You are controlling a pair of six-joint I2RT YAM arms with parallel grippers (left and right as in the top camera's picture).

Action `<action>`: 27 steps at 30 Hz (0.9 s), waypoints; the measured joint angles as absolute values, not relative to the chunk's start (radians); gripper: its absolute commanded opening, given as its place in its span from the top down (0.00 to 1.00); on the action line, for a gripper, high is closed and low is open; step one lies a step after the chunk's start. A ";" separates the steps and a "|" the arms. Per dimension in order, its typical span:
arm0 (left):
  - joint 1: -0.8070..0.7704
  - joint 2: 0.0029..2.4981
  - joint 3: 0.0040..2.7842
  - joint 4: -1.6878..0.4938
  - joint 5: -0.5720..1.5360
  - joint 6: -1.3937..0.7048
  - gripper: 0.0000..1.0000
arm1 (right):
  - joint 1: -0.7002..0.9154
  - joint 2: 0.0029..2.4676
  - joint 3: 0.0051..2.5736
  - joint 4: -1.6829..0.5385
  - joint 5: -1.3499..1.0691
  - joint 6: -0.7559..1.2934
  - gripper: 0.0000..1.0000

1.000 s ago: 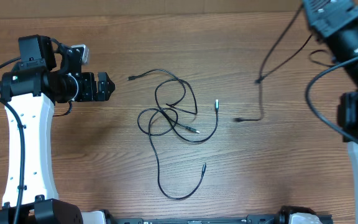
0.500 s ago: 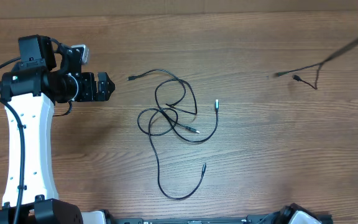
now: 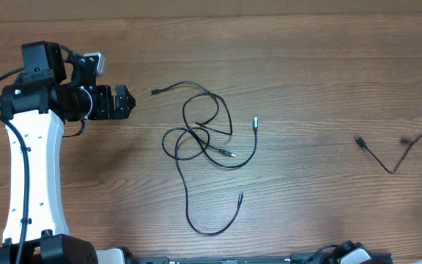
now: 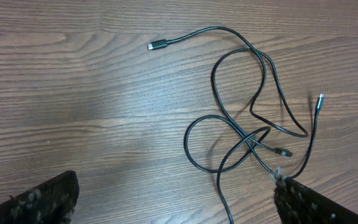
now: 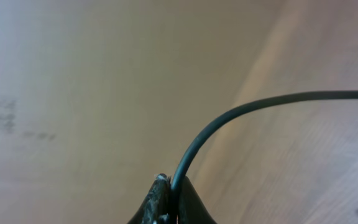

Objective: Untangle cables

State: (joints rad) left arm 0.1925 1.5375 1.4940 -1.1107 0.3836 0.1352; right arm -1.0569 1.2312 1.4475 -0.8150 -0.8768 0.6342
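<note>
**Overhead.** The left hand (image 3: 125,103) sits above the tabletop (image 3: 306,66) with its jaws spread wide and nothing between them. The tangled cables (image 3: 200,139) lie on the wood well out ahead of its fingertips, a loose knot of thin black loops. One dark plug end (image 3: 155,92) is the part nearest the hand. A long strand (image 3: 196,220) trails out of the knot to one side. Far beyond the knot, well apart from it, the single cable (image 3: 383,160) shows slightly blurred. Its plug (image 3: 357,139) faces the knot and its middle runs off the frame edge. Whether it touches the wood I cannot tell.

**Left wrist.** The two fingers (image 4: 36,199) stand far apart at the bottom corners, empty. The knot lies ahead, nearer the other finger (image 4: 319,205), with one strand passing just beside its tip. A silver-tipped plug (image 4: 320,98) lies ahead of that finger.

**Right wrist.** The right hand (image 5: 169,199) is clamped on the single cable (image 5: 229,115). The cable rises from between the pinched fingertips and bends away to the frame edge over blurred wood.
</note>
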 measured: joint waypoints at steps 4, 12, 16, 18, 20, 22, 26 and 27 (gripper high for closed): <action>0.192 1.538 1.494 -1.111 0.384 0.135 0.00 | -1.142 1.231 1.448 -0.924 -0.781 0.545 0.96; 0.192 1.538 1.494 -1.111 0.384 0.135 0.00 | -1.211 1.236 1.448 -0.957 -0.417 0.461 0.96; 0.192 1.538 1.494 -1.111 0.384 0.135 0.00 | -1.211 1.292 1.453 -0.898 -0.327 0.451 0.96; 0.192 1.538 1.494 -1.111 0.384 0.135 0.00 | -1.211 1.340 1.453 -0.893 -0.282 0.448 0.96; 0.192 1.538 1.494 -1.111 0.384 0.135 0.00 | -1.211 1.403 1.453 -0.893 -0.229 0.445 0.96; 0.192 1.538 1.494 -1.111 0.384 0.135 0.00 | -1.211 1.465 1.453 -0.893 -0.182 0.444 0.96; 0.192 1.538 1.494 -1.111 0.384 0.135 0.00 | -1.213 1.584 1.453 -0.872 -0.126 0.449 0.96; 0.192 1.538 1.494 -1.111 0.384 0.135 0.00 | -1.214 1.603 1.453 -0.867 -0.120 0.453 0.96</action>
